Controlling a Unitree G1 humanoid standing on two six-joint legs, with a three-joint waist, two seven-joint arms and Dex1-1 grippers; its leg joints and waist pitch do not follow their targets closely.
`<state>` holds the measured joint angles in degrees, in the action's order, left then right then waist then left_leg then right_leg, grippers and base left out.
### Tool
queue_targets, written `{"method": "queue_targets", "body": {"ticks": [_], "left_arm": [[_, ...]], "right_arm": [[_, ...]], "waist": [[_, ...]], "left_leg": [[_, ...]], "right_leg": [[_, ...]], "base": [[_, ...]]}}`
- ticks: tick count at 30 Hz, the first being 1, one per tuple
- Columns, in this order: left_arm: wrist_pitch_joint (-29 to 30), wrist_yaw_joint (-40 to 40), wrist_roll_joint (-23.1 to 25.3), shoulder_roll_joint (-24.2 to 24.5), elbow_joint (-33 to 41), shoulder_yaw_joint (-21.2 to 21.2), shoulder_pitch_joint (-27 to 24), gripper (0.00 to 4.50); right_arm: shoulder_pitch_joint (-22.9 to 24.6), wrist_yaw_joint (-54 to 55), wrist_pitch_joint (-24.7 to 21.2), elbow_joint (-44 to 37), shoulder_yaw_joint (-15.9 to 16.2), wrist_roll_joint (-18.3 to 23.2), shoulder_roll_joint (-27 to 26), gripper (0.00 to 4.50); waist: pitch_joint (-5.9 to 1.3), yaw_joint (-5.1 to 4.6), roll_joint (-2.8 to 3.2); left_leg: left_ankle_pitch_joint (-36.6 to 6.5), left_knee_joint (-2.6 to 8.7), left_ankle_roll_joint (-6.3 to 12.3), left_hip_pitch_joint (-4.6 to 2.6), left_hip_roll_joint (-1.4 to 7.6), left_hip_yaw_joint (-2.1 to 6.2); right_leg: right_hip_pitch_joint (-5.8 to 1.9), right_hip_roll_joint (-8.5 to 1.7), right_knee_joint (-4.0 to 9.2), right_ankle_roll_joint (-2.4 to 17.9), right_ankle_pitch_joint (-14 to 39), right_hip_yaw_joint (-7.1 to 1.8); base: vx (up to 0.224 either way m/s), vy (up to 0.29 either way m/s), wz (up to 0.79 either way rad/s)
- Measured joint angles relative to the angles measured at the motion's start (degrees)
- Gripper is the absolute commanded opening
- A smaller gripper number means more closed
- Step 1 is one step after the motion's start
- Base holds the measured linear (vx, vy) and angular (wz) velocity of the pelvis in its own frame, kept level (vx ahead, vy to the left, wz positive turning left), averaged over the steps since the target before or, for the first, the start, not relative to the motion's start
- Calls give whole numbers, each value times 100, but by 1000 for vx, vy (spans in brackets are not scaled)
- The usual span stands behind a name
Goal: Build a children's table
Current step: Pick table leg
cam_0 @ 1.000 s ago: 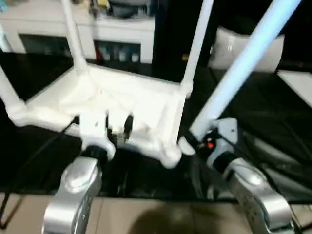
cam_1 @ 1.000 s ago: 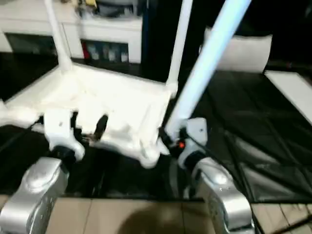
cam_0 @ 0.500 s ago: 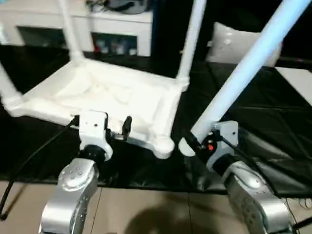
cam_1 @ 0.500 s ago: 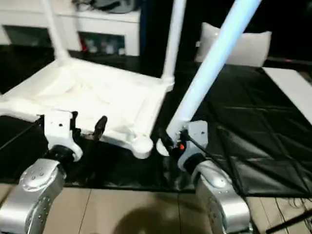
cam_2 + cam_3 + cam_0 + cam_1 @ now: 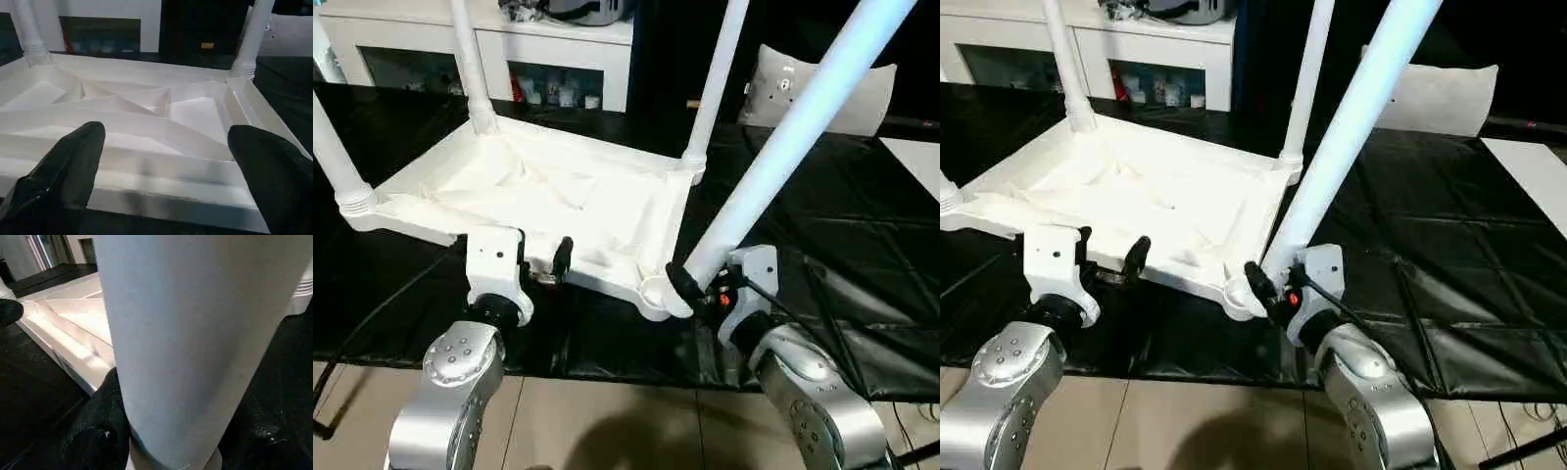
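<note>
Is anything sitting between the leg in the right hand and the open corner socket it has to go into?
Nothing visible blocks it. The right hand holds the fourth leg near its lower end, tilted, its base right beside the empty corner socket of the upturned table top. The left hand is open at the near edge, clear of that corner.

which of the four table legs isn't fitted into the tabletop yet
The leg gripped by the right gripper, slanting over the near right corner socket. The other three stand upright in their corners of the upturned tabletop.
</note>
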<state>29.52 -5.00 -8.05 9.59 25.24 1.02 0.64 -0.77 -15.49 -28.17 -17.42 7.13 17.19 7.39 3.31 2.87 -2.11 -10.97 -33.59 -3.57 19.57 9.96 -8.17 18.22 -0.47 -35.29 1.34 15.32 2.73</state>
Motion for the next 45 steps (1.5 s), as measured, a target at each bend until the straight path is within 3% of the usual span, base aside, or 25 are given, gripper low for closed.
{"method": "queue_targets", "body": {"ticks": [3,9,13,16,17,18,19,20,21,22,23,24,25,26,27,28,29,30,32,33,35,37,39,41,45], "left_arm": [[4,-49,-10,4,2,-9,0,450],[10,-63,-20,15,3,-16,5,450],[10,-91,-22,23,4,-16,6,450],[10,-101,-19,74,3,-31,3,450],[11,-107,-18,98,7,-53,-11,450],[15,-112,-13,151,3,-119,-19,450],[14,-127,-13,179,10,-127,-7,450],[6,-179,-16,172,48,-109,28,450],[7,-209,-17,102,37,-75,36,450],[6,-246,-37,36,44,74,28,450],[6,-297,-69,35,46,193,21,450],[6,-335,-73,61,48,206,17,450],[4,-353,-73,107,59,200,14,450],[0,-368,-76,128,74,194,12,450],[-29,-410,-81,149,79,179,-1,450],[-45,-427,-82,188,79,144,-40,450],[-73,-469,-107,221,78,112,-37,450],[-84,-505,-116,277,61,70,-41,450],[-152,-798,-151,466,27,94,-30,450],[-199,-959,-214,523,25,117,-26,450],[-184,-1309,-400,611,-17,246,27,450],[-141,-1559,-544,712,-69,272,73,450],[-124,-1834,-597,949,-223,256,194,450],[-123,-2071,-604,1112,-279,260,221,450],[-125,-2614,-678,1437,-488,430,388,450]], "right_arm": [[22,0,8,1,0,-1,1,192],[20,0,14,-1,2,-5,-3,192],[20,0,16,-1,2,-5,-3,192],[20,-3,52,-1,11,-8,0,192],[-3,-6,72,3,33,-9,-12,192],[-25,-11,99,-8,60,-8,-34,192],[-7,-5,122,-18,53,-11,-26,192],[17,3,146,-50,15,-20,0,192],[72,15,161,-50,-47,-44,36,192],[103,36,158,-30,-102,-96,91,192],[120,68,158,-14,-210,-139,115,192],[123,100,163,-20,-246,-158,111,192],[121,130,181,-37,-246,-171,96,192],[122,150,213,-60,-247,-178,76,192],[135,191,247,-48,-280,-182,30,191],[163,206,249,-39,-225,-180,-67,191],[150,197,259,-54,-162,-156,-111,191],[131,193,266,-60,-157,-120,-127,191],[202,197,330,-145,-257,-81,-82,191],[270,199,366,-197,-316,-81,-52,191],[372,175,366,-219,-443,-43,-39,191],[467,178,358,-220,-480,8,-74,191],[483,201,355,-250,-500,81,-174,191],[487,204,356,-286,-480,131,-245,191],[490,266,302,-286,-487,120,-193,191]], "waist": [[-2,-5,-2],[-15,-18,-6],[-36,49,-7],[-66,11,-20],[-87,-62,-62],[-109,-185,-110],[-135,-265,-149],[-154,-297,-254],[-144,-276,-225],[-121,-224,-162],[-105,-167,-133],[-117,-109,-48],[-120,-80,-8],[-114,-75,119],[-100,-74,298],[-86,-114,325],[-112,-152,228],[-131,-204,189],[-187,-301,119],[-234,-283,82],[-252,-258,139],[-241,-221,149],[-214,-147,171],[-152,-109,204],[-99,-8,118]], "left_leg": [[-31,21,30,-63,0,-16],[-170,55,56,-154,-6,-54],[-295,-3,97,-144,-15,-45],[-417,-65,111,-172,-33,-2],[-440,-74,130,-203,-70,24],[-479,-88,137,-259,-117,26],[-527,-107,146,-312,-151,21],[-624,-202,126,-335,-225,-22],[-761,-367,357,-320,-223,-9],[-789,-600,695,-257,-200,69],[-776,-915,687,-50,-246,151],[-727,-944,603,68,-243,174],[-653,-788,521,170,-223,181],[-573,-464,450,227,-152,180],[-192,-362,226,149,-43,209],[-227,-364,173,134,-72,251],[-218,-330,231,137,-123,261],[-236,-339,256,158,-153,264],[-232,-420,271,210,-229,276],[-229,-449,265,277,-283,297],[-192,-418,215,403,-323,295],[-149,-336,166,391,-313,288],[-120,-250,121,335,-289,299],[-94,-186,106,224,-248,260],[-89,-111,97,165,-197,113]], "right_leg": [[-133,-2,84,-9,4,-3],[-314,-8,233,-3,43,-9],[-354,-7,242,-52,154,-16],[-342,-24,169,-141,242,-14],[-194,-94,-69,-143,306,9],[50,-194,-549,-196,331,5],[212,-300,-615,-191,322,-54],[274,-483,-408,-312,174,-176],[186,-421,-433,-223,273,-217],[83,-374,-358,-189,272,-203],[-23,-340,-260,-162,260,-201],[-132,-297,-166,-137,247,-191],[-208,-259,-112,-123,253,-142],[-315,-176,-55,-116,278,-34],[-413,-62,-45,-156,334,24],[-445,-89,-49,-132,393,47],[-377,-130,-113,24,435,35],[-300,-164,-215,84,418,38],[-84,-271,-390,-203,307,-96],[-30,-282,-370,-355,339,-202],[55,-287,-371,-448,365,-240],[75,-287,-347,-431,318,-223],[30,-276,-266,-397,246,-192],[-43,-263,-178,-311,219,-186],[-47,-296,-175,-299,207,-201]], "base": [[46,23,-2],[86,22,0],[114,11,2],[169,-1,5],[145,-65,5],[145,-65,5],[90,-67,1],[80,-64,7],[80,-64,7],[106,-61,-2],[103,-33,-13],[103,-33,-13],[97,-8,-8],[86,56,-3],[86,56,-3],[129,77,10],[153,42,7],[153,42,7],[85,17,0],[63,10,-2],[0,0,0],[-29,-19,0],[-84,-35,1],[-84,-12,2],[-114,-6,0]]}}
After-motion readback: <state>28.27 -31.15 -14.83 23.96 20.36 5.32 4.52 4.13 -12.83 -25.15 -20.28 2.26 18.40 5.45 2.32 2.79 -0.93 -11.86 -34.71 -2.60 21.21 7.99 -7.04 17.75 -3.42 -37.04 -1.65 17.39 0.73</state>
